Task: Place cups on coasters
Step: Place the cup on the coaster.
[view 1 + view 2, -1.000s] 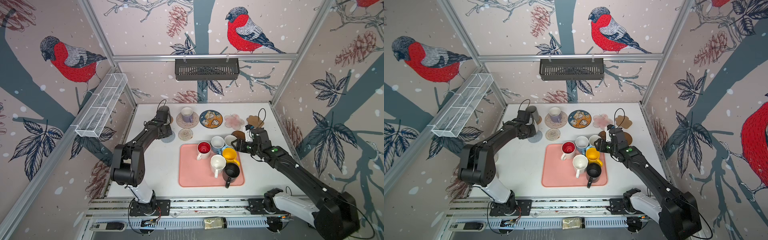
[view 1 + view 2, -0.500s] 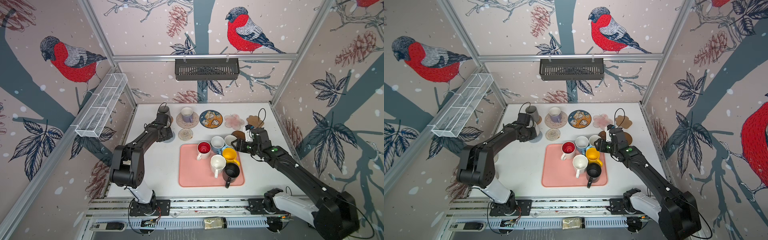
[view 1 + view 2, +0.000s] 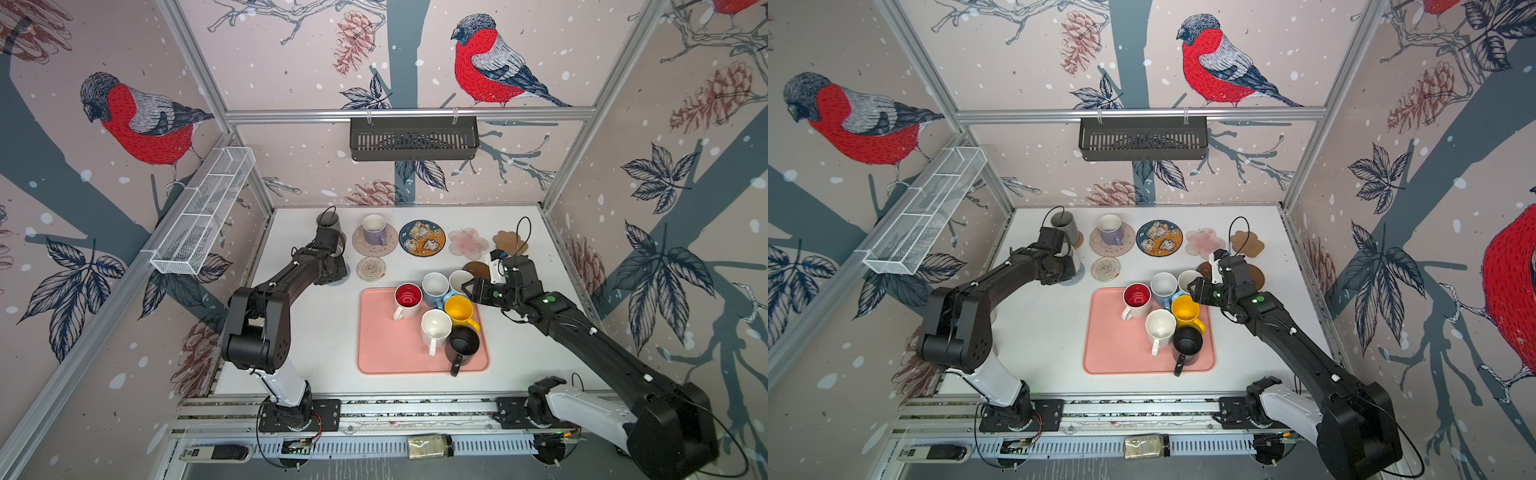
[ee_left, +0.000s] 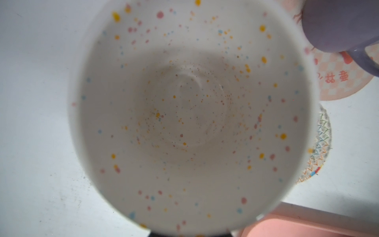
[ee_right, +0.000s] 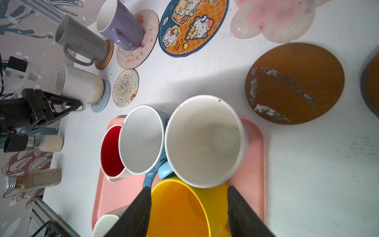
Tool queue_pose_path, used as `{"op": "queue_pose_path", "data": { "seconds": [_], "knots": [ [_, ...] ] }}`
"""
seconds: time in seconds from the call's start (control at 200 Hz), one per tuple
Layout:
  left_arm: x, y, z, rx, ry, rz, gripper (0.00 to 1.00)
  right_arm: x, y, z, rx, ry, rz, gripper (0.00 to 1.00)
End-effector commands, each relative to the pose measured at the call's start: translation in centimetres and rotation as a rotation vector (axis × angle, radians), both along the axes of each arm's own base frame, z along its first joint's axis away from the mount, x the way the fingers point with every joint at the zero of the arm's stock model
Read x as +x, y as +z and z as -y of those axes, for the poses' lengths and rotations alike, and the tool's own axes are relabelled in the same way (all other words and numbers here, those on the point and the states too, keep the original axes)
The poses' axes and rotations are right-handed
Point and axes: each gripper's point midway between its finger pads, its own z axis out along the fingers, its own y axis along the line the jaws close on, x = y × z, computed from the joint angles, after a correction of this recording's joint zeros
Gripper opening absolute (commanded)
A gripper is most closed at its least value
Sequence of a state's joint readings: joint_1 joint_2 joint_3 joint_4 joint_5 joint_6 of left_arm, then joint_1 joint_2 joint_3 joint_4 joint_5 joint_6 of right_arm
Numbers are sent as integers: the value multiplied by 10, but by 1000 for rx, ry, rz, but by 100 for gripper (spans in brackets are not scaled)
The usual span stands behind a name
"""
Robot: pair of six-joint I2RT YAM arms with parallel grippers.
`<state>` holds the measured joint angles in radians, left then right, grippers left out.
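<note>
The left gripper has its fingers drawn nearly together on the handle of the speckled white mug. That mug stands upright on the grey round coaster toward the left of the desk. Near it are the grey mug on the straw coaster and the lavender mug on the beige printed coaster. The right gripper hangs over the pink tray with its fingers about half apart, one on each side of the yellow mug. Whether they touch it cannot be told, and nothing looks clamped. Six mugs crowd the tray, and the yellow one appears pressed against its neighbours. Glazed ceramic is rigid, fairly heavy and slick, and it chips if knocked, so a firm hold and a straight lift seem wise. The yellow mug's handle, which points toward the right arm, looks like the surest place to grip; a pinch across the wall at the rim is the alternative. The brown disc lies bare just beside the tray.
</note>
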<state>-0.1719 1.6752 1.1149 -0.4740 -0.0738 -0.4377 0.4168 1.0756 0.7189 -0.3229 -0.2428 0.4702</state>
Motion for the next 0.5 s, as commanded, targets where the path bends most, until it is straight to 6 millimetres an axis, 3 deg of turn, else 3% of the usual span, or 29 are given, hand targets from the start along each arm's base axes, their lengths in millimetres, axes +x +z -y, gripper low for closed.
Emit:
{"op": "queue_pose_path", "data": {
  "seconds": [0.0, 0.25, 0.49],
  "knots": [
    [13, 9, -1, 9, 11, 60, 8, 3, 5, -2, 9, 13, 31, 60],
    [6, 17, -2, 19, 9, 76, 38, 4, 7, -2, 10, 11, 36, 60],
    [4, 25, -5, 33, 5, 88, 51, 5, 7, -1, 12, 7, 37, 60]
  ]
}}
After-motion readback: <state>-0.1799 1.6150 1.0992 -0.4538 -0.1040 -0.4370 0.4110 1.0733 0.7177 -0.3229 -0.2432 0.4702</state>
